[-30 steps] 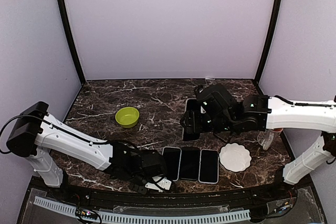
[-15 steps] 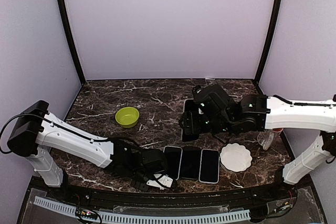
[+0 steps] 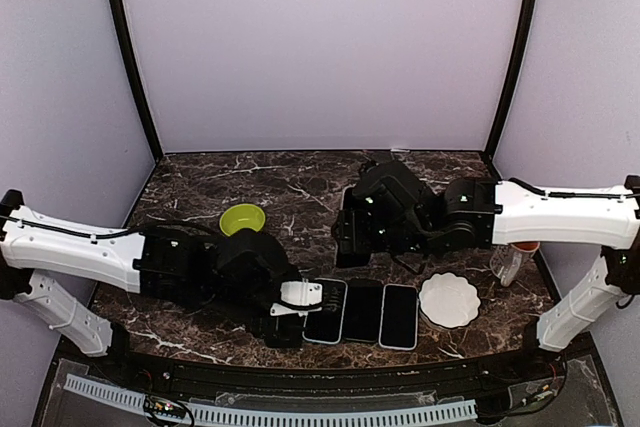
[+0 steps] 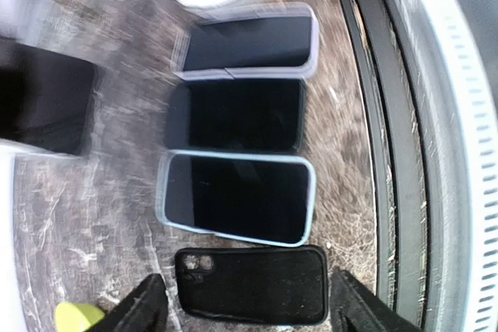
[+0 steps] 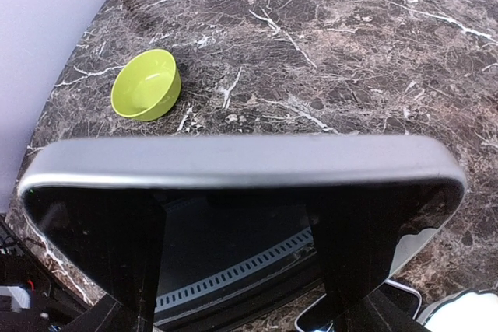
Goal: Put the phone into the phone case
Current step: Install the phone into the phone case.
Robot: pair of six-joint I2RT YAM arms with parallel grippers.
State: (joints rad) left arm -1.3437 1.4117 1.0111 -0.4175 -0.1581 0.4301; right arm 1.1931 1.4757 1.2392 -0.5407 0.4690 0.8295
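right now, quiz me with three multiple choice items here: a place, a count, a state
1. Where does the black case lie? A in the far corner B at the end of the row of phones C hanging off the edge
2. How many phones lie in the row? A two B three C five
3. The right gripper is: A open and empty B shut on a cup C holding a phone
Answers: B, left wrist view shows it there; B, three lie side by side; C, its fingers grip it.
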